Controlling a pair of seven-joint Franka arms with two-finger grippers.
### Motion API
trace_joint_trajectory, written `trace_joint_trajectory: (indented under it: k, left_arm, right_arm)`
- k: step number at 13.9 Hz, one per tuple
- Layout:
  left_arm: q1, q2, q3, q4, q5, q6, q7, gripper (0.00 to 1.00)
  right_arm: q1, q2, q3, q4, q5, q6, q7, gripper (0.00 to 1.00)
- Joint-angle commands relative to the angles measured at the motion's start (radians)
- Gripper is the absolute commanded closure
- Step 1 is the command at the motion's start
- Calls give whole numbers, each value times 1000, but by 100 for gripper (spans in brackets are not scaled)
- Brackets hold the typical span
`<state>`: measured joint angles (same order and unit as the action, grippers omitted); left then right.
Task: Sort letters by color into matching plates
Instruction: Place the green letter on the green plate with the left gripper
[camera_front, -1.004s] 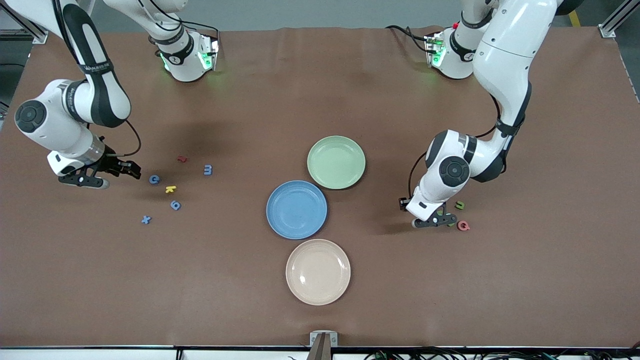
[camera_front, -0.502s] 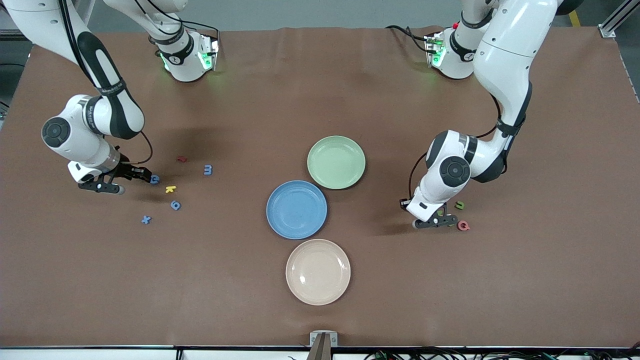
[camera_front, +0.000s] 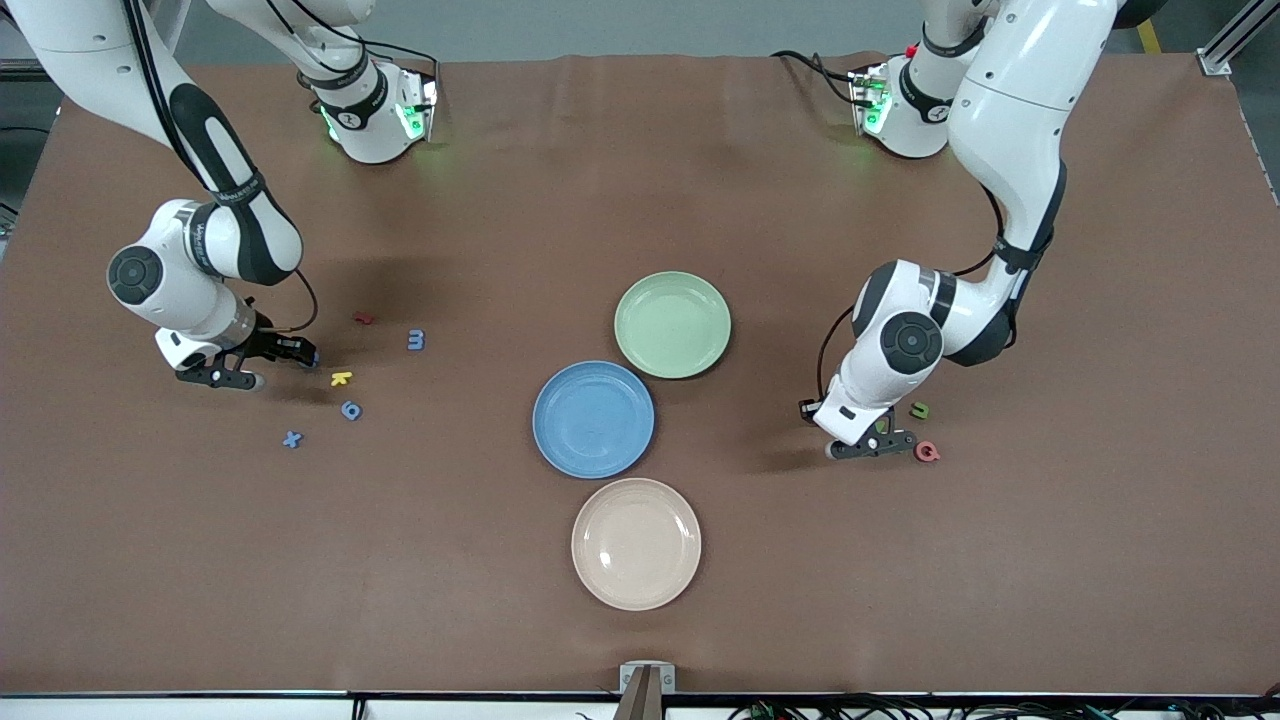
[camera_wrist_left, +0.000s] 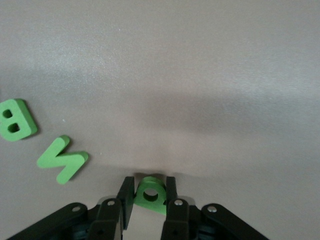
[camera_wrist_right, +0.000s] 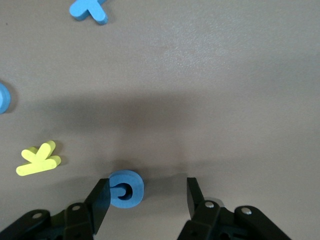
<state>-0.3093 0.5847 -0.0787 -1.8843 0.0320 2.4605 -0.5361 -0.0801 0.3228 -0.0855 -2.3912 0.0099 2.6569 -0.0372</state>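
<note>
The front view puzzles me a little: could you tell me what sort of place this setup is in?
Most likely a robotics lab bench. Two fixed arms stand at a brown-covered table, the left gripper and right gripper work foam letters beside three plates, and cables run along the table's near edge.

Desk (camera_front: 900, 600) covered in brown matt sheet, fine-grained, slightly creased at edges. 3 round plates: pale green plate (camera_front: 672, 325) and medium blue plate (camera_front: 593, 419) matt, cream-beige plate (camera_front: 636, 543) with faint sheen, all plastic-looking. Small green ring-shaped letter (camera_wrist_left: 150, 193) and small blue round letter (camera_wrist_right: 126, 188) look like matt foam, thick, soft-edged. Arm shells glossy white plastic; jaws matt black.
</note>
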Motion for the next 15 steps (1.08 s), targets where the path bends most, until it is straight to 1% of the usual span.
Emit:
trace_joint_trajectory:
  k: [1, 3, 5, 10, 12, 14, 15]
  left_arm:
    - [-14, -66, -15, -1, 19, -81, -67, 77]
    - [-20, -83, -45, -1, 19, -98, -112, 77]
    - [-51, -97, -70, 2, 17, -129, -183, 77]
    - [-206, -95, -70, 11, 19, -146, -381, 77]
    - [-250, -89, -72, 11, 17, -146, -425, 77]
    - [-293, -71, -72, 11, 17, -144, -465, 77]
    - [-315, -60, -70, 11, 19, -141, -485, 77]
  right_arm:
    - [8, 2, 9, -10, 10, 31, -3, 29]
    - [8, 2, 10, -10, 10, 31, -3, 29]
    - [8, 8, 12, -10, 12, 32, -3, 29]
    - [8, 21, 13, -10, 12, 35, -3, 30]
    - [8, 27, 13, -10, 12, 46, -3, 34]
    - [8, 32, 18, -10, 12, 55, -3, 41]
    - [8, 33, 18, -10, 13, 60, -3, 47]
